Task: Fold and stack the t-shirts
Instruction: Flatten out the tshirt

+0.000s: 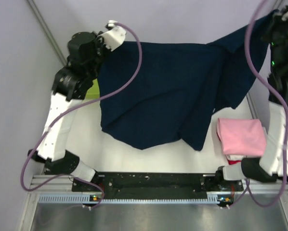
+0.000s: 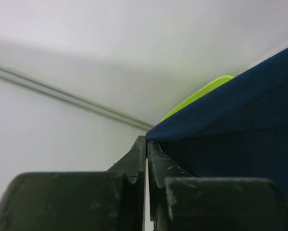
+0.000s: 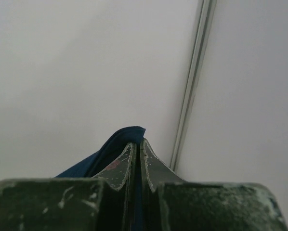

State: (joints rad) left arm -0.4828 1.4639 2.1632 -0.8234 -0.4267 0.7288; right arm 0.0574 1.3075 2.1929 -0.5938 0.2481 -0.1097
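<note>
Starting at the navy t-shirt's (image 1: 168,91) left top corner: the left gripper (image 1: 102,44) has it pinched up off the counter (image 1: 134,159). On the left wrist cam the gripper (image 2: 146,143) is squeezed together with the navy t-shirt's (image 2: 240,139) corner caught right at the tips, and the cloth runs off to the right of them. A purple cable (image 1: 137,62) loops from that wrist across the shirt's upper left part.

Just left of the shirt's left edge you can see a strip of the lime green tub (image 1: 92,89). It also pokes out behind the shirt's top edge on the left wrist cam (image 2: 202,94).

The shirt itself is stretched between both arms, top edge held high. The bottom hangs in loose uneven points, and whether they touch the counter I can't tell. It's creased and bunched more toward its right side.

Below the shirt's lower right corner sits a folded pink t-shirt (image 1: 241,136), flat on the counter, close to the hanging cloth. A sliver of red cloth (image 1: 235,162) peeks out under its near edge.

At the shirt's right top corner is the right gripper (image 1: 275,19), up high. On its wrist cam the gripper (image 3: 139,143) is clamped together on a fold of the navy cloth (image 3: 122,137), which bulges up just past the tips.
</note>
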